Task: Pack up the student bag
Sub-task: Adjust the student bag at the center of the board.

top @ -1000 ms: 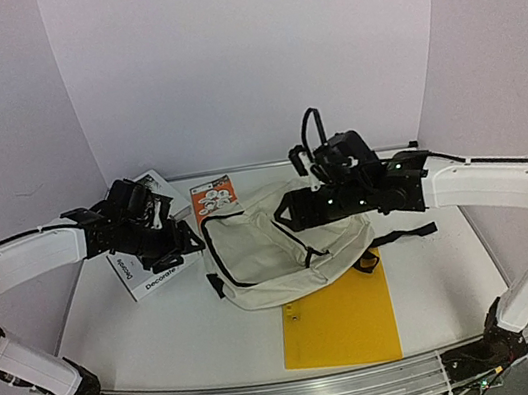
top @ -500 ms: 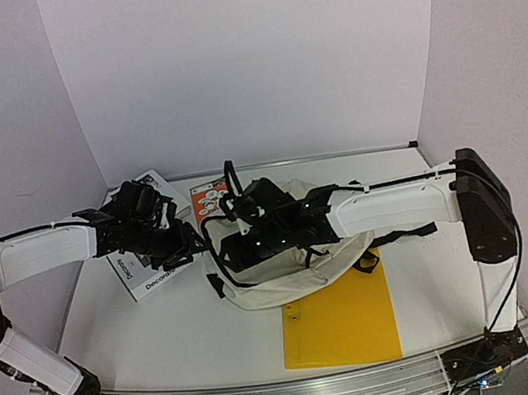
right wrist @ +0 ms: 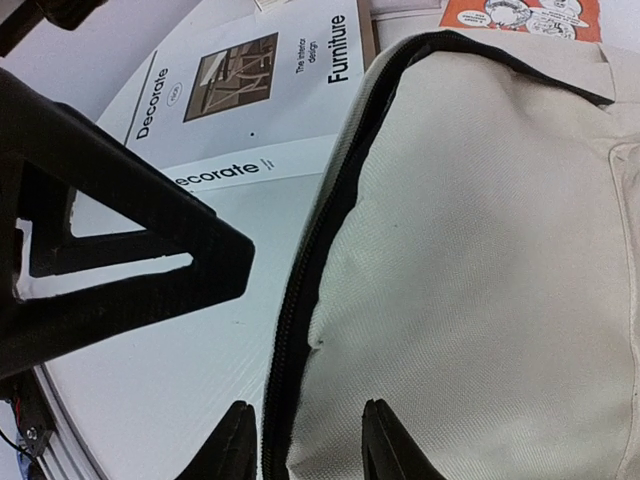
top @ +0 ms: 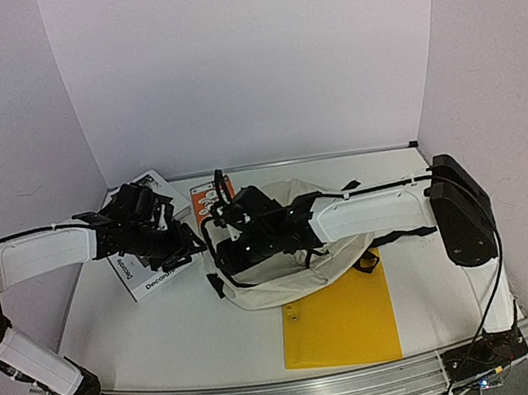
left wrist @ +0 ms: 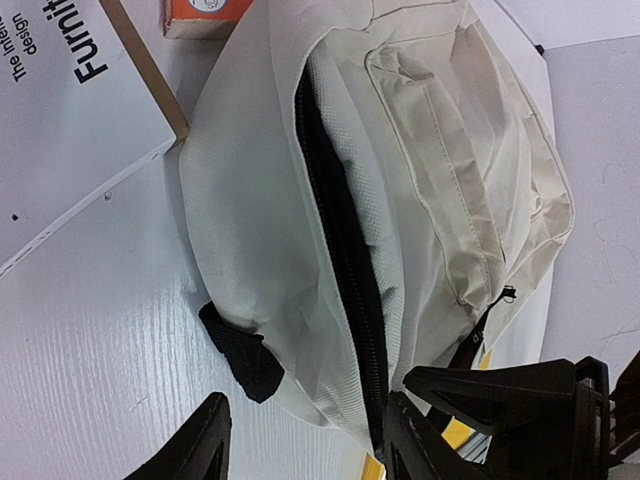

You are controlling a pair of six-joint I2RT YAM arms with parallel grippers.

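The cream student bag [top: 277,285] lies mid-table with its black zipper [left wrist: 340,240] open along the left edge. My left gripper [top: 195,253] is open at the bag's left corner. Its fingers straddle that corner, beside a black strap tab [left wrist: 240,355], in the left wrist view [left wrist: 305,445]. My right gripper [top: 226,254] reaches across the bag from the right. It stands open [right wrist: 310,450] with the zipper [right wrist: 300,290] and a strip of cream fabric [right wrist: 480,250] between its fingertips. The two grippers sit close together.
A white "Decorate" book [top: 140,276] lies left of the bag, under the left arm. An orange booklet [top: 206,199] lies behind the bag. A yellow folder [top: 341,321] sticks out from under the bag toward the front. White walls close in the back and both sides.
The right arm has swung left across the bag to its left zipper edge, its jaws narrowing. The left gripper has edged toward the bag's corner, jaws narrowing a little.
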